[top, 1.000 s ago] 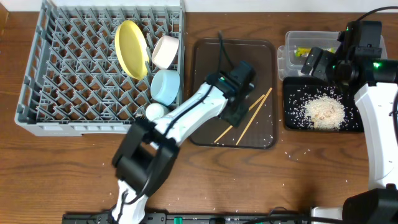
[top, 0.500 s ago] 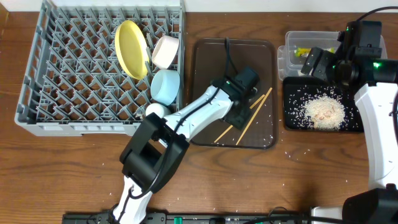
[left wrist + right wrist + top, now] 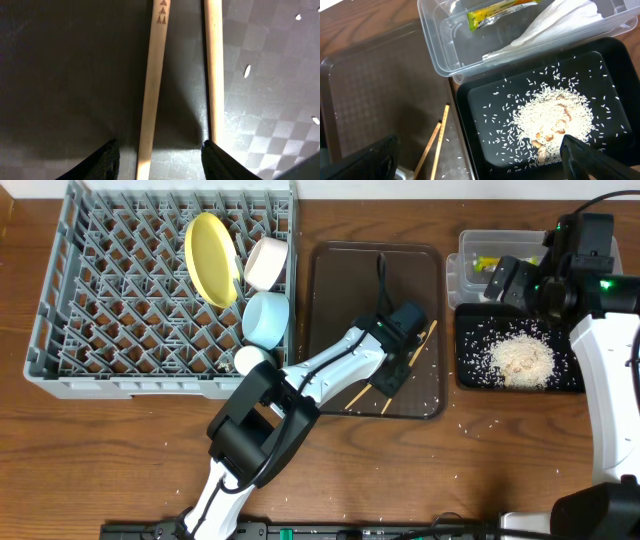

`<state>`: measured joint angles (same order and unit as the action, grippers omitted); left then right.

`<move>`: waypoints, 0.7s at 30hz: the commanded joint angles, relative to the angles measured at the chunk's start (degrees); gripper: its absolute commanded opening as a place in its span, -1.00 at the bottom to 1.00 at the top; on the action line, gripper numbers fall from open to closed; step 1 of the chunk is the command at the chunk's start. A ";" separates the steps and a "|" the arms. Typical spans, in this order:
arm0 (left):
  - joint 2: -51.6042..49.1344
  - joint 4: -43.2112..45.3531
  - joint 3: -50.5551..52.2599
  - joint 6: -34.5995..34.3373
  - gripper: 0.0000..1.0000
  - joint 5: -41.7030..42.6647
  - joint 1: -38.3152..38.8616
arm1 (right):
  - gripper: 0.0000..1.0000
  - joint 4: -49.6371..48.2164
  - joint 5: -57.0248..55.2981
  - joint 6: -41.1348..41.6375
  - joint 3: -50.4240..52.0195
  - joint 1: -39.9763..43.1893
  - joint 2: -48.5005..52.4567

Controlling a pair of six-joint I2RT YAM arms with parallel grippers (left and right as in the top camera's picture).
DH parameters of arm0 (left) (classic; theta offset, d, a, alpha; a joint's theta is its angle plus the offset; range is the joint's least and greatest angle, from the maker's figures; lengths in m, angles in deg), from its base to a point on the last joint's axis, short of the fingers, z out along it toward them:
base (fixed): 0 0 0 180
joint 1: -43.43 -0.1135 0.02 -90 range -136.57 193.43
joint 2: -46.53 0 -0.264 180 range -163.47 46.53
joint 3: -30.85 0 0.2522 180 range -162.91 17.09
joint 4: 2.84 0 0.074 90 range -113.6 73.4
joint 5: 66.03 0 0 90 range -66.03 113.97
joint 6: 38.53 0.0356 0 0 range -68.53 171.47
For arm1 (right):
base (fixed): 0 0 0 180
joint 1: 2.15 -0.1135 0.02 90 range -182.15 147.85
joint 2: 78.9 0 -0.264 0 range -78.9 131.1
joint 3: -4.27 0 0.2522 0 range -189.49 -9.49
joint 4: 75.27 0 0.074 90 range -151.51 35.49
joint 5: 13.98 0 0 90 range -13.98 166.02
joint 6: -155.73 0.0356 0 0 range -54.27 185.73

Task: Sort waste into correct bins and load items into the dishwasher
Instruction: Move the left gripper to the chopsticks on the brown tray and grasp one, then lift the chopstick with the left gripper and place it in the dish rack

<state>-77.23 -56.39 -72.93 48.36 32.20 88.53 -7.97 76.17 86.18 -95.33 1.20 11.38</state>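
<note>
On brown tray, your left gripper is spread over two chopsticks; your right gripper hangs wide, empty.

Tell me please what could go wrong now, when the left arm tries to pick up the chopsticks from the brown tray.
1. The open left fingers straddle one chopstick, but the second chopstick lies at the edge of the other finger. Closing may catch only one or push the second away.
2. Both lie flat on the tray, so the thin sticks may slip or roll.
</note>
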 commanded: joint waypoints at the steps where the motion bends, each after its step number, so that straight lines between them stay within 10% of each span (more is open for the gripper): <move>1: -1.49 0.50 0.66 -0.46 0.08 0.00 -0.17 | 0.98 0.07 -0.57 0.74 -0.28 -0.66 0.07; 21: -3.26 2.40 0.35 -3.87 -0.85 -2.34 -0.20 | 0.99 0.07 -0.57 0.74 -0.28 -0.66 0.07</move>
<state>-78.06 -52.61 -73.06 45.65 29.94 88.44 -7.97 76.19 86.18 -95.33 1.20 11.38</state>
